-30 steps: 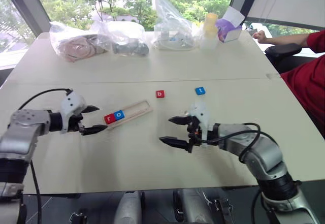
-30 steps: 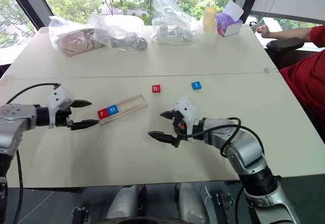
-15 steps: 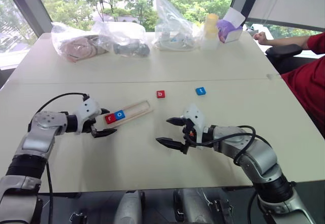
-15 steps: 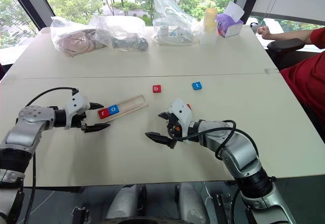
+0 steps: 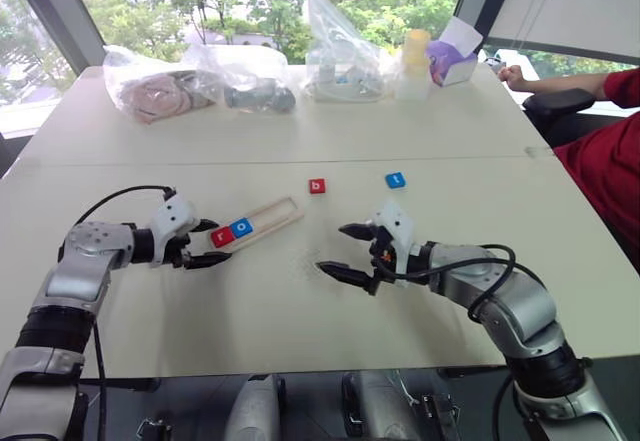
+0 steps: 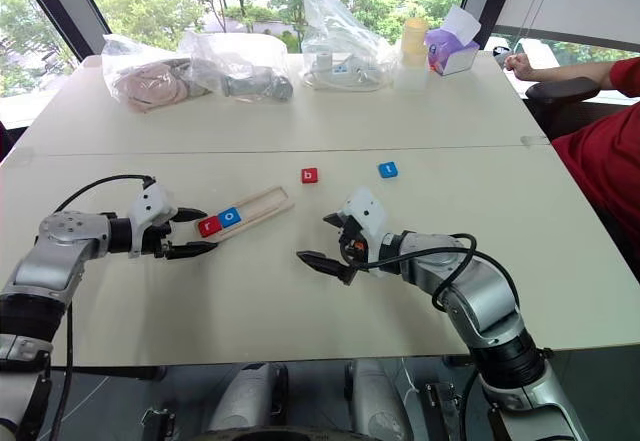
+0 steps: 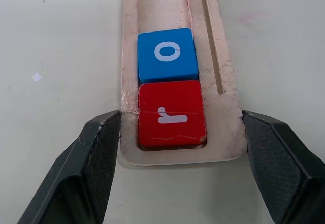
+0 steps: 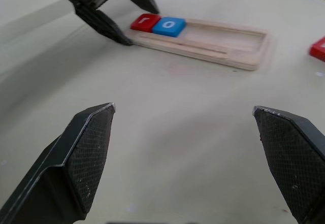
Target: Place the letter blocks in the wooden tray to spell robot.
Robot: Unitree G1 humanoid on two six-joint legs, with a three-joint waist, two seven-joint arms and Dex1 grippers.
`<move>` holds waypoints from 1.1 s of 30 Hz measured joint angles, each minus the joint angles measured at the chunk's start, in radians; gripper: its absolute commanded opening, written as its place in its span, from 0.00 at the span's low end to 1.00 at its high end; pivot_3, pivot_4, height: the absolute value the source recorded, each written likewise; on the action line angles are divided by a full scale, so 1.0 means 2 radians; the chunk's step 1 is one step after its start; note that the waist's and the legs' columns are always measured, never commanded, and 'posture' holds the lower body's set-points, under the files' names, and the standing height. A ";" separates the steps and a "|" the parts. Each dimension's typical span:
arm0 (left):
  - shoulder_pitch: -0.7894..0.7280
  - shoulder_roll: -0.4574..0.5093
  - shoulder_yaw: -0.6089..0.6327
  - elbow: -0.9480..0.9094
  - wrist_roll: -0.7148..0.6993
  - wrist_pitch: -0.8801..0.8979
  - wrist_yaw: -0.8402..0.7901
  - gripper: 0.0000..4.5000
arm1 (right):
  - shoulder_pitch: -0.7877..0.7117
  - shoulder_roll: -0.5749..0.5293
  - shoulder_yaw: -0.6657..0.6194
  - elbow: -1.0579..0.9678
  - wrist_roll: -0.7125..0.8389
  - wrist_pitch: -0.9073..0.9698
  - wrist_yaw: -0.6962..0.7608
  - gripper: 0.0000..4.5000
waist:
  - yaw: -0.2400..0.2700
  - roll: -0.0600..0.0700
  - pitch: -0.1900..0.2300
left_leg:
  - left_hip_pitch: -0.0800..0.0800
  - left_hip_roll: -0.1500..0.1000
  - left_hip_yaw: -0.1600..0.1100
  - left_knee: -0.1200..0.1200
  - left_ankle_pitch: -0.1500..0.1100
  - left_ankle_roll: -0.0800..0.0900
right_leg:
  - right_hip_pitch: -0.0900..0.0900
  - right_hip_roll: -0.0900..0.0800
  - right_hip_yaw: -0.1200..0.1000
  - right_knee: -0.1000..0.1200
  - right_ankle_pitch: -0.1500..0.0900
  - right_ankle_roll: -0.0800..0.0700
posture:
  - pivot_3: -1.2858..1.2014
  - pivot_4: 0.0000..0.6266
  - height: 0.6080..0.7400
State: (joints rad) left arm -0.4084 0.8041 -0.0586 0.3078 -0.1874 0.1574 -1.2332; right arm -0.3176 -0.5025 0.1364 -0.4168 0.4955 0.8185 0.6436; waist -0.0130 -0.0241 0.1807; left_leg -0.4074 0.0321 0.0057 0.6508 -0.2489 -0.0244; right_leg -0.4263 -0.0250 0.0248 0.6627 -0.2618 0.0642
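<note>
On the white table (image 5: 300, 141), left claw (image 7: 177, 132) pinches the wooden tray (image 5: 262, 219); right claw (image 5: 358, 251) hangs wide, empty. Tray could skid, spilling r (image 7: 171, 115) and o (image 7: 167, 54).

The tray (image 7: 175, 76) runs off the left wrist view's edge, its far end unseen. A red block (image 8: 319, 49) is cut by the right wrist view's edge, letter hidden. A person (image 5: 612, 151) is cropped beside the worktop (image 5: 300, 141).
</note>
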 measured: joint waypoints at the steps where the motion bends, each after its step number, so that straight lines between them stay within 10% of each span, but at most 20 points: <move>1: -0.003 0.002 -0.005 -0.007 0.000 -0.001 -0.012 0.69 | 0.000 -0.001 -0.013 0.004 0.001 0.000 -0.001 1.00 | 0.000 0.000 0.000 | 0.000 0.000 0.000 0.000 0.000 0.000 | 0.000 0.000 0.000 0.000 0.000 0.000 | 0.52 0.24 1.00; 19: -0.113 -0.033 -0.082 0.105 0.055 -0.141 -0.111 0.69 | 0.042 -0.008 -0.080 -0.001 0.019 0.003 -0.036 1.00 | -0.001 0.000 0.000 | 0.000 0.000 -0.001 0.000 0.000 0.000 | 0.000 0.002 0.000 0.000 0.000 0.000 | 0.52 0.24 1.00; 22: -0.113 -0.035 -0.082 0.112 0.057 -0.147 -0.113 0.99 | 0.046 -0.003 -0.079 -0.005 0.020 0.004 -0.042 1.00 | -0.001 0.000 0.000 | 0.000 0.000 -0.001 0.000 0.000 0.000 | 0.000 0.002 0.000 0.000 0.000 0.000 | 0.52 0.24 1.00; 33: -0.060 -0.003 -0.059 0.062 0.050 -0.140 -0.089 0.99 | 0.018 0.020 -0.072 0.018 0.016 0.006 -0.058 1.00 | -0.007 0.000 0.000 | 0.001 0.002 -0.001 0.000 0.000 0.000 | 0.000 0.004 0.001 0.001 0.000 0.000 | 0.52 0.24 1.00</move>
State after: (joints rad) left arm -0.5284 0.7973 -0.1760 0.4313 -0.0880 -0.1222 -1.4122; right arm -0.2822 -0.4624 -0.0066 -0.3799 0.5267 0.8313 0.5281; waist -0.0276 -0.0245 0.1807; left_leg -0.4061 0.0354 0.0040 0.6501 -0.2489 -0.0242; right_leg -0.4267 -0.0180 0.0264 0.6641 -0.2613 0.0636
